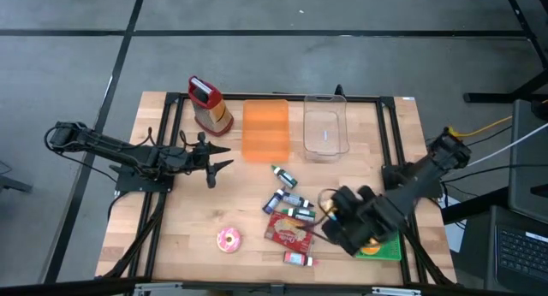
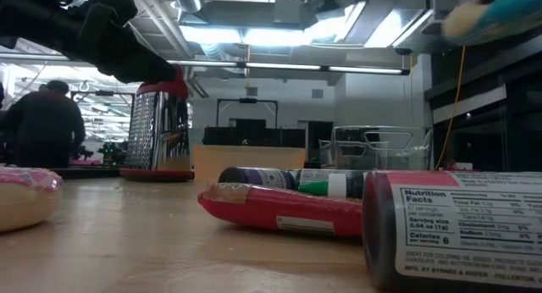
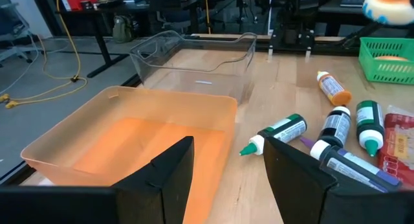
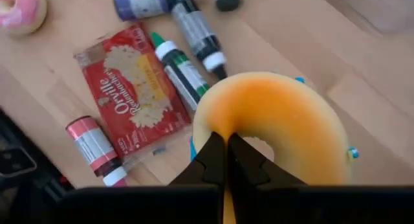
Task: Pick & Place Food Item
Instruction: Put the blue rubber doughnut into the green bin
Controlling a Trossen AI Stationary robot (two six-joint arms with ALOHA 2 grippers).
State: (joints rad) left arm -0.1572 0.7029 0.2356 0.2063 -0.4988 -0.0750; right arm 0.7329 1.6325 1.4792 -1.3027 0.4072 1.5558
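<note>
Left wrist: orange bin (image 3: 129,136), clear tub (image 3: 194,59)

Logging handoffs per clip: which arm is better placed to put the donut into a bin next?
Right. The right gripper is shut on the orange donut, lifted above the table's right side. The left gripper is open and empty, facing the orange bin and clear bin.

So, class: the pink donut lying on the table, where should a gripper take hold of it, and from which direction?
Grip the pink donut across its ring, one finger in the hole, one outside, coming straight down. It lies flat with open table around it, so the hole faces up.
</note>
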